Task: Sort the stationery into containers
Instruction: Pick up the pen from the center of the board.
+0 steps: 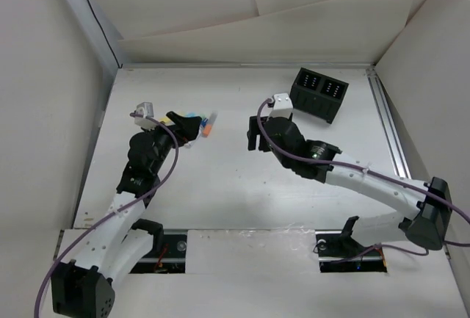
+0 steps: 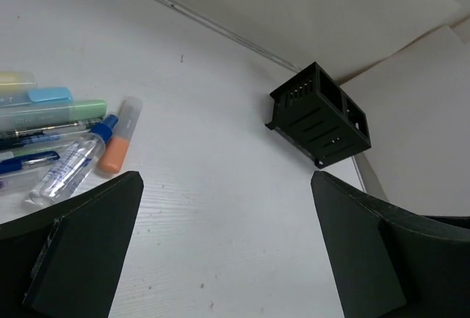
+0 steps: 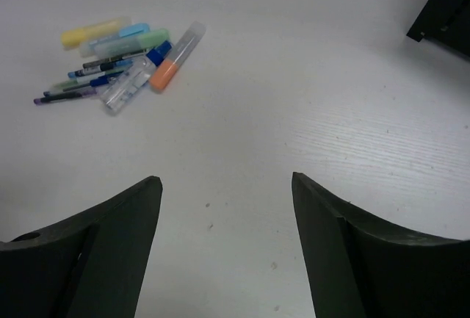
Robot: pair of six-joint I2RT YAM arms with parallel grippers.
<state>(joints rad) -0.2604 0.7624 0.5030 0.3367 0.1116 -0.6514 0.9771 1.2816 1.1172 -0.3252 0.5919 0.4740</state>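
The stationery lies in a small pile on the white table: yellow, light-blue and green highlighters, an orange-tipped marker, a clear pen with a blue cap and thin dark pens. The pile also shows in the left wrist view and in the top view, where my left gripper partly hides it. The black two-compartment organiser box stands at the back right, seen too in the left wrist view. My left gripper is open and empty just right of the pile. My right gripper is open and empty over the table's middle.
White walls and a metal rail border the table. A corner of the organiser shows at the right wrist view's top right. Bare table lies between the arms.
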